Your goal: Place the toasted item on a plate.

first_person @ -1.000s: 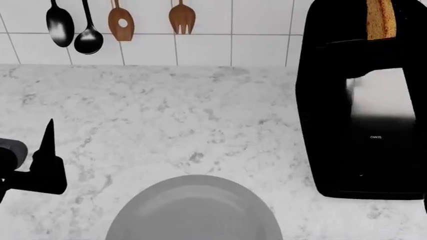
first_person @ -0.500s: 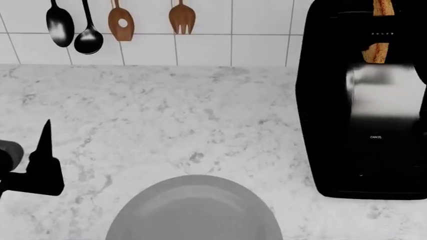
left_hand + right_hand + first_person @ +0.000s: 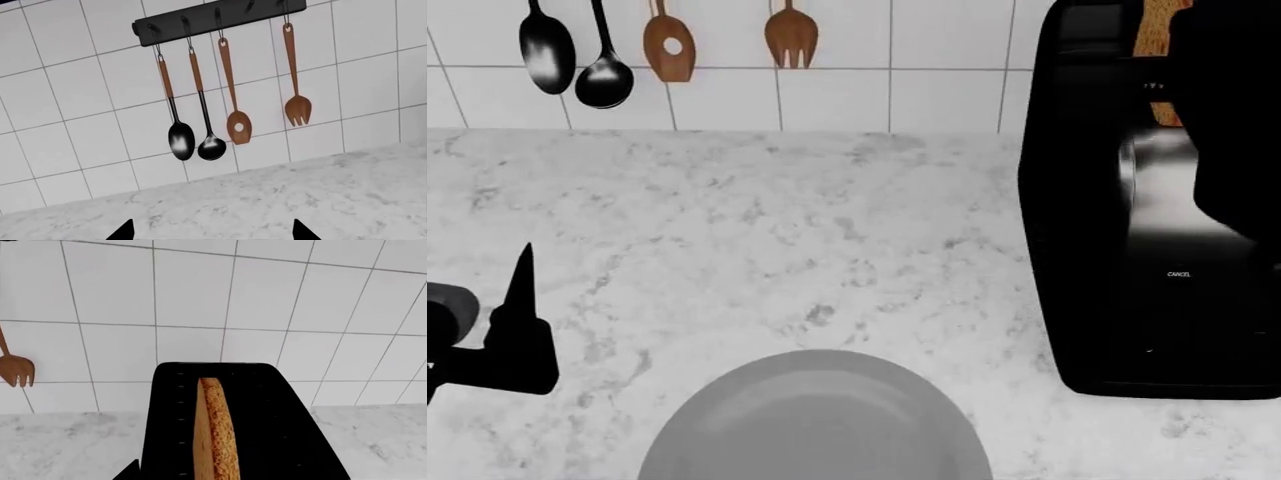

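grey round flat plate point(image 3: 814, 420) lies nearest on the white speckled marble counter point(image 3: 761, 220), cut off by the head view's lower edge. left black gripper point(image 3: 507, 335) hovers over the counter beside the plate, apart from it; its two finger tips point(image 3: 123, 231) stand wide apart in the left wrist view with nothing between them. farther right stands the tall black toaster point(image 3: 1148, 200), with the golden-brown toast slice point(image 3: 215, 432) upright in its slot. right black gripper point(image 3: 1234, 120) hangs over the toaster; whether its fingers are spread or closed cannot be told. on the white tiled wall point(image 3: 80, 100), a black rail point(image 3: 220, 17) carries two black spoons point(image 3: 197, 142), a brown slotted wooden spoon point(image 3: 238, 127) and a brown wooden fork point(image 3: 298, 110).
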Controlling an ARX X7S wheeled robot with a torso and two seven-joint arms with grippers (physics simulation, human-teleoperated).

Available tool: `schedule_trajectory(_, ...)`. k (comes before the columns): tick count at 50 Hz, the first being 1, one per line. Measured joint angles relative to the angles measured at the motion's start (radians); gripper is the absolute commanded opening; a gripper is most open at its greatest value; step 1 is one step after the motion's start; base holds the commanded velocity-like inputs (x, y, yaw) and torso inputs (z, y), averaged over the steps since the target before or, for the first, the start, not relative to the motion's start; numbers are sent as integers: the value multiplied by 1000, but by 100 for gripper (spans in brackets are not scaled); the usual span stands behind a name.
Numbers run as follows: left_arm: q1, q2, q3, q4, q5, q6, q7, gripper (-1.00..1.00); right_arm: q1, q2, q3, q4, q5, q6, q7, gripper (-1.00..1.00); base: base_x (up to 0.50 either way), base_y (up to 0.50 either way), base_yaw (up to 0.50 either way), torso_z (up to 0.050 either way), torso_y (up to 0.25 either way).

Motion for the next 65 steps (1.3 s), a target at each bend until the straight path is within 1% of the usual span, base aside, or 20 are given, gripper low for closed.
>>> schedule_trajectory(17,-6,-5,5,0,-5,-6,-2,100,21,-26,-80,135,-74,-86,-71,100,0,0,0,0,0)
schedule_trajectory(37,-4,-10,9,0,-9,-6,-6,100,5,-24,-85,176,-80,-123,-86,100,0,0,0,0,0)
schedule_trajectory(38,-4,-10,10,-1,-9,-5,-6,100,5,-24,-85,176,-81,-124,-87,-100,0,0,0,0,0)
schedule_trajectory(65,-5,-18,1,16,-21,-17,-14,100,25,-1,-84,136,-27,-81,-56,-100,0,0,-1,0,0)
